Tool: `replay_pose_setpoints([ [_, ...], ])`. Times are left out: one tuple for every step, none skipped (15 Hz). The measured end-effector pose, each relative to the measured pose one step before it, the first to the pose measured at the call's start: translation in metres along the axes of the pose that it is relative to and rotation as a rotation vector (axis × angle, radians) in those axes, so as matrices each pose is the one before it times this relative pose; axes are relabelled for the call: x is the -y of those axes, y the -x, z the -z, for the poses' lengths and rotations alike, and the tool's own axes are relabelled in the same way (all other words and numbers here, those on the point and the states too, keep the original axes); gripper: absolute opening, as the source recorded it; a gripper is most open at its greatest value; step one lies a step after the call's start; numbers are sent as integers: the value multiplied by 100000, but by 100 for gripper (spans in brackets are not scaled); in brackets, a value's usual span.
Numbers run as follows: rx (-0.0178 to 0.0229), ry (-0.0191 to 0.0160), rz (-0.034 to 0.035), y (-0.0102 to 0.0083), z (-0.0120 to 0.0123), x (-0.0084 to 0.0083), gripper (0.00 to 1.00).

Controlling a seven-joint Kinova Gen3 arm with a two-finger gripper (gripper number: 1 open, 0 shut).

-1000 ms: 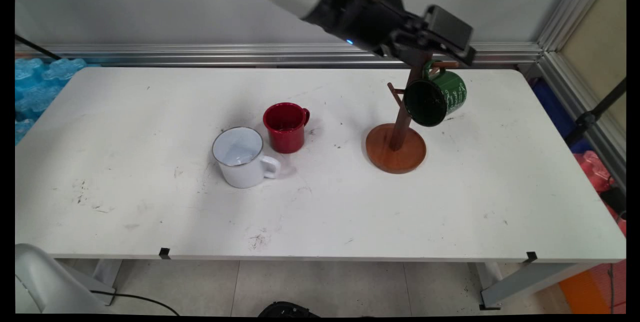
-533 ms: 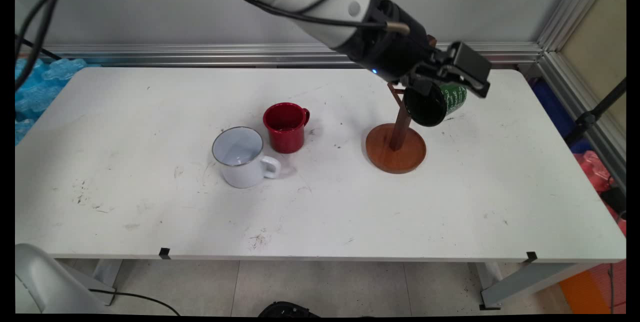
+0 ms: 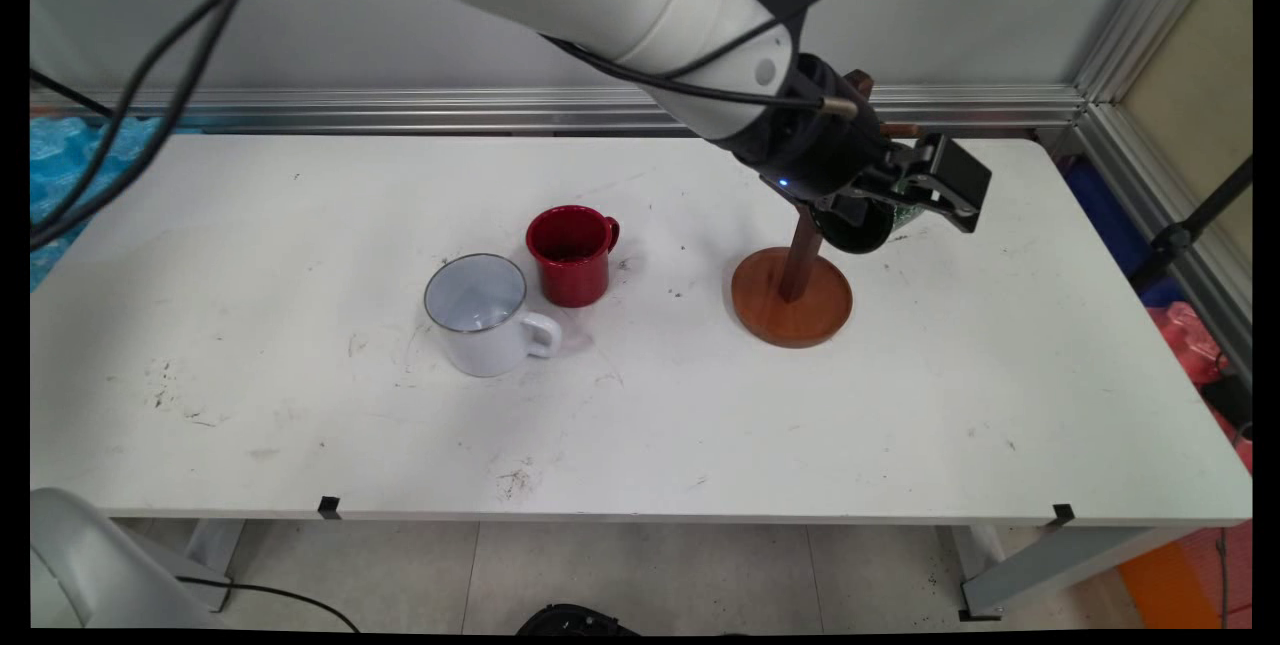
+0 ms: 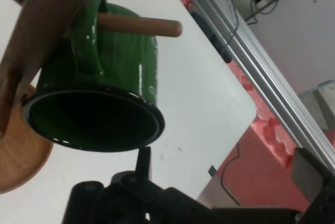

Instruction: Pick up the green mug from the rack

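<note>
A green mug (image 4: 112,62) hangs by its handle on a peg (image 4: 141,25) of the wooden mug tree (image 3: 792,300), with its dark mouth turned toward the hand camera. My gripper (image 3: 915,197) is right at the mug and hides most of it in the main view, where only its lower rim (image 3: 858,237) shows. In the hand view my gripper (image 4: 225,169) is open. One finger (image 4: 142,162) sits just below the mug's rim and the other stands far to the right, over the table's edge. Nothing is held.
A red mug (image 3: 572,255) and a white mug (image 3: 485,315) stand upright side by side left of the tree's round base. The table's right edge (image 3: 1140,325) lies beyond the tree, with an aluminium frame and red items past it.
The arm has come down and a little to the right, bringing the gripper from above the tree's top to the level of the green mug. The mug still hangs on its peg.
</note>
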Motion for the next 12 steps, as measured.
replay_pose_setpoints([
  [80,-344,351,-34,-321,-8,100],
  [86,-500,501,-49,-450,-9,100],
  [62,-361,325,-32,-301,4,100],
  [63,-579,506,-66,-499,8,100],
  [-44,-559,373,-71,-400,42,100],
  [-199,-669,358,-106,-441,65,100],
  [-310,-646,283,-126,-406,70,100],
  [-377,-493,223,-126,-327,47,100],
  [-281,-288,85,-86,-210,14,100],
  [-529,-401,81,-132,-273,15,100],
  [-596,-518,91,-125,-284,38,100],
  [-566,-477,-14,-96,-240,4,100],
])
